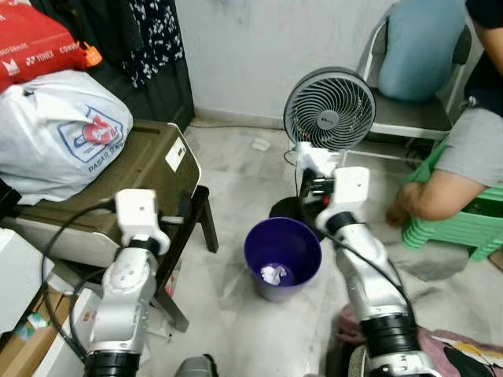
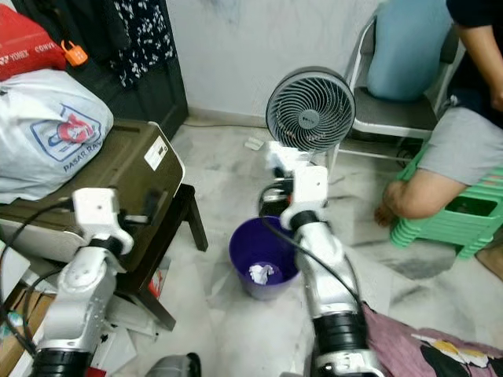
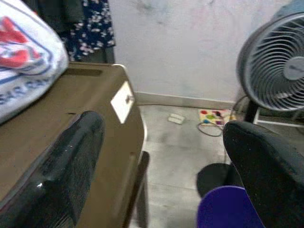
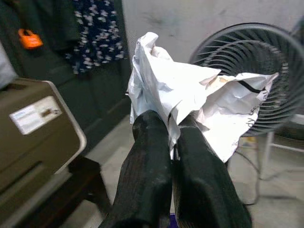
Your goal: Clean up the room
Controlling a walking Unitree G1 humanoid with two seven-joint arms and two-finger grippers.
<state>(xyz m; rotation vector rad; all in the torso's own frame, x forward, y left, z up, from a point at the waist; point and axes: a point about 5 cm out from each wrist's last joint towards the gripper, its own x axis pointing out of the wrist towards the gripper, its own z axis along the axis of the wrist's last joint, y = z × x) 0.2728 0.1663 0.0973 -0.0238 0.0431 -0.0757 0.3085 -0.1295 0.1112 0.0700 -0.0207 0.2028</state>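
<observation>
Your right end effector is pinching crumpled paper above the purple bin at its 12 o'clock rim, for dropping; your left end effector is idling open.

Clearly a lived-in room of a home: pale marbled floor, painted wall with skirting, dark floral garment hanging in a corner, stuffed plastic shopping bag on a brown case, standing fan, purple waste bin, stacked green plastic stools with a seated person.
</observation>
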